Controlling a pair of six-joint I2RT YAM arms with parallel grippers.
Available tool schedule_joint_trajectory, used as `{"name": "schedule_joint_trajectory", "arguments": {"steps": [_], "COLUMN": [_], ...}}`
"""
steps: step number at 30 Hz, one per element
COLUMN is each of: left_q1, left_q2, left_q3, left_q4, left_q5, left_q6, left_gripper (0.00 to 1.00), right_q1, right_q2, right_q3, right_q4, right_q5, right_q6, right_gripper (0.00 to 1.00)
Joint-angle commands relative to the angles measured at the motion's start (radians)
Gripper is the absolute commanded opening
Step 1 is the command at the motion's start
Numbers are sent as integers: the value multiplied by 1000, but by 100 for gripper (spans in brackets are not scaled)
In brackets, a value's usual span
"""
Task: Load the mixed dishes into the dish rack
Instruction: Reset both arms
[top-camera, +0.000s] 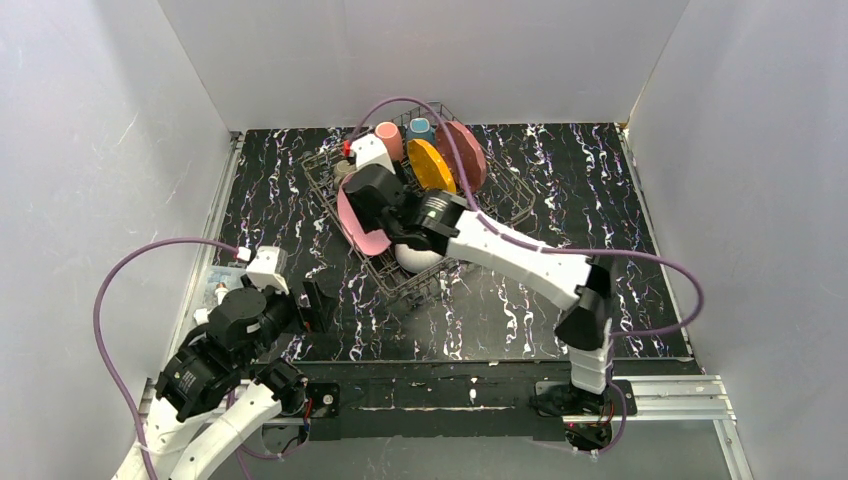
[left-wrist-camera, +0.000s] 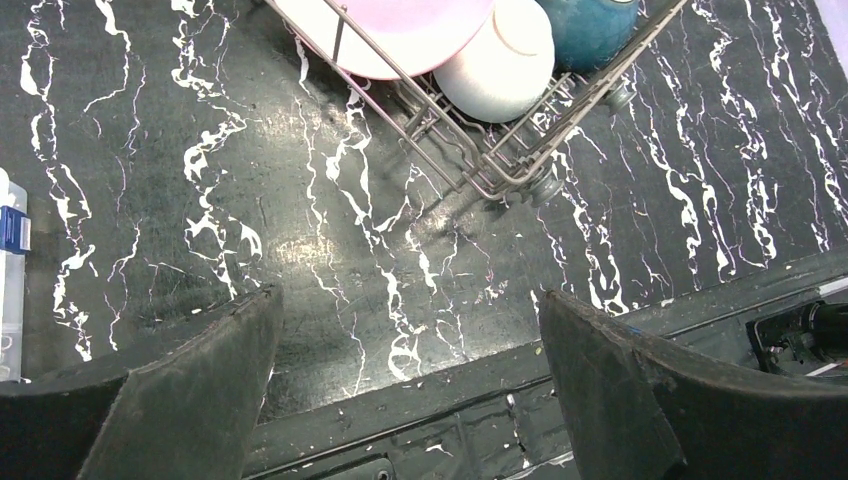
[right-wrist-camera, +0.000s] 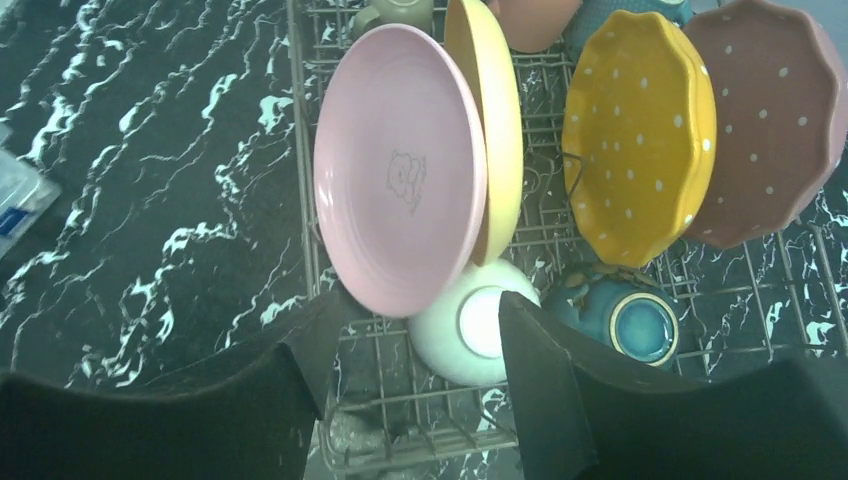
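Right gripper (right-wrist-camera: 422, 305), jaws parted and empty, hangs over the grey wire dish rack (top-camera: 508, 200); the upright round pink ceramic plate (right-wrist-camera: 400, 180) stands just beside one finger.

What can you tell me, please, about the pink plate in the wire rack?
The round, glossy pink ceramic plate stands on edge at the left side of the grey wire dish rack, slightly tilted, face toward the right wrist camera. It has a smooth raised rim and a faint drawing at its centre. A yellow-tan dish stands close behind it; a white bowl lies by its lower edge. The right tool hangs open just beside it.
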Motion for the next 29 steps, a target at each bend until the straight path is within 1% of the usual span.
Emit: {"name": "schedule_joint_trajectory", "arguments": {"steps": [1,4,6,8,9,11,14,16,20,22,24,29], "left_q1": [4,5,3,3,4,3,3,4,5,4,4,4], "left_q2": [40,83,110,132,136,136,118,109,114,118,114,118], "left_q3": [32,63,82,101,109,126,133,137,147,146,134,122], "left_q4": [3,-7,-6,-4,-2,1,14,19,23,28,40,50], "left_q5": [-4,14,31,41,39,35,27,20,11,6,15,0], "left_q6": [7,1,5,17,21,30,53,68,80,80,85,52], "left_gripper": [98,98,98,98,98,98,98,98,98,98,98,98], "right_q1": [4,4,4,4,4,4,4,4,4,4,4,4], "right_q2": [-205,-335,-441,-556,-611,-736,-900,-1005,-1165,-1223,-1247,-1231], "right_q3": [-144,-289,-402,-536,-598,-709,-842,-919,-1034,-1070,-1088,-1091], "right_q4": [69,105,138,182,207,245,251,248,234,224,212,201], "right_q5": [-87,-134,-153,-173,-180,-180,-158,-149,-153,-153,-145,-146], "right_q6": [10,5,0,-10,-13,-20,-20,-19,-2,3,8,10], "right_gripper": [69,77,85,97,98,98,98,98,98,98,99,98]}}
